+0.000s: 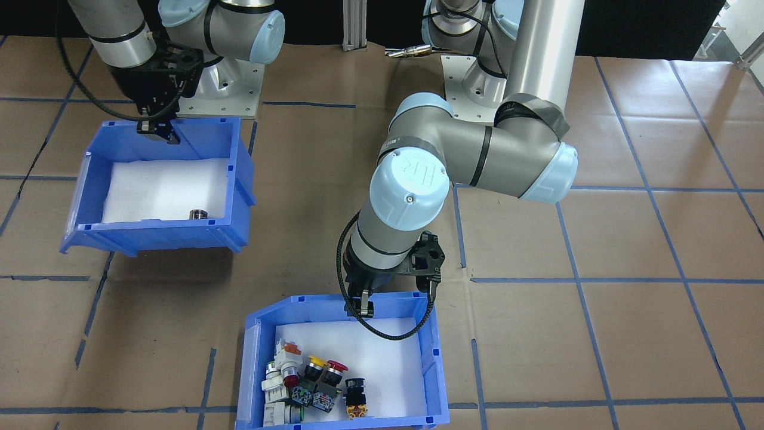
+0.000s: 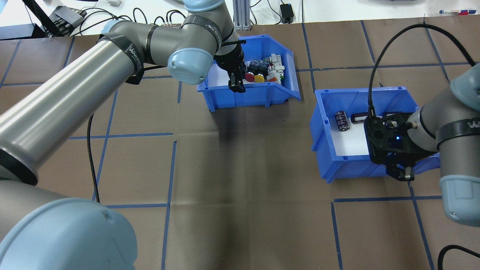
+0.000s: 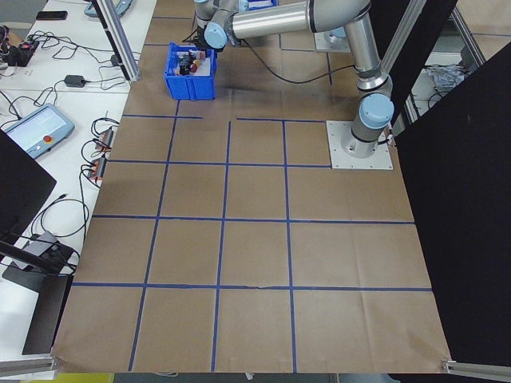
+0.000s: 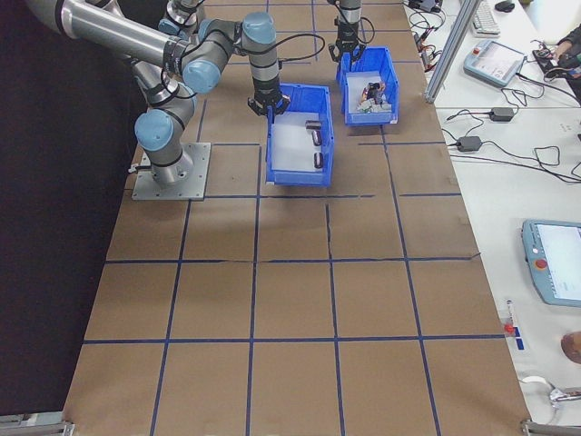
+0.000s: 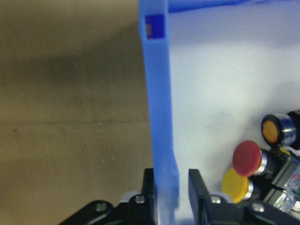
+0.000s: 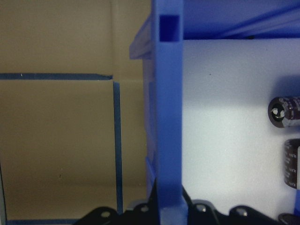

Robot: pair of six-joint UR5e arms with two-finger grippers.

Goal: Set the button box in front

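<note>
Button box [image 2: 262, 88] is what I see toward the far edge of the bench [image 2: 240, 210] from the robot, on the operators' side, near the middle of that edge. It is a blue bin with a white lining, and its red, yellow and white switches [image 1: 310, 382] are bunched at one end. My left end effector [image 2: 236, 83] has its fingers [image 5: 199, 197] on either side of the box's near wall, one inside and one outside, open around the blue plastic as the wrist camera shows it.

Closer to the robot and off to its right sits the second blue bin [image 2: 333, 165], with dark cylinders [image 2: 342, 120] lying on its white floor. My right end effector [image 2: 401, 173] straddles that bin's wall nearest the robot; the wrist view shows the wall running between the fingers, which look closed against it. The two bins stand well apart on the brown, blue-taped surface.
</note>
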